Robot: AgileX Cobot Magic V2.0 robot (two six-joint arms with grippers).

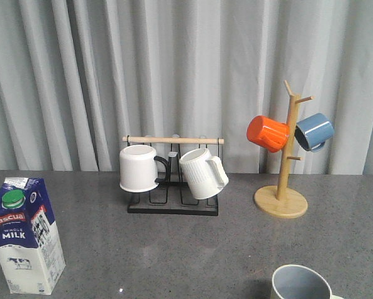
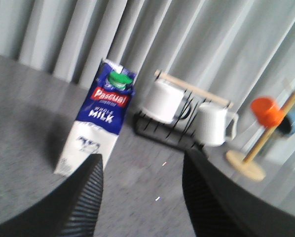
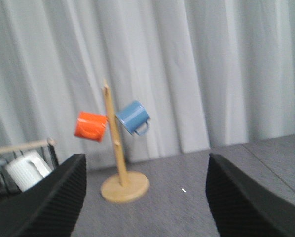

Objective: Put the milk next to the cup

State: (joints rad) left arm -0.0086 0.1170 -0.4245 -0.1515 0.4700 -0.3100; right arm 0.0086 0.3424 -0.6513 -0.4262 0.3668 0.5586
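Observation:
The milk (image 1: 25, 235) is a blue-and-white carton with a green cap. It stands upright at the front left of the grey table, and also shows in the left wrist view (image 2: 99, 116). The cup (image 1: 300, 284) is a pale mug with a grey-blue inside at the front right edge, partly cut off. My left gripper (image 2: 142, 170) is open and empty, with the milk beyond its one finger (image 2: 83, 197). My right gripper (image 3: 145, 170) is open and empty, facing the wooden mug tree (image 3: 119, 153). Neither gripper shows in the front view.
A black wire rack (image 1: 173, 204) with a wooden bar holds a plain white mug (image 1: 138, 168) and a ribbed white mug (image 1: 202, 173) at the back middle. A wooden mug tree (image 1: 285, 162) at the back right carries an orange mug (image 1: 267, 133) and a blue mug (image 1: 314, 131). Grey curtains hang behind.

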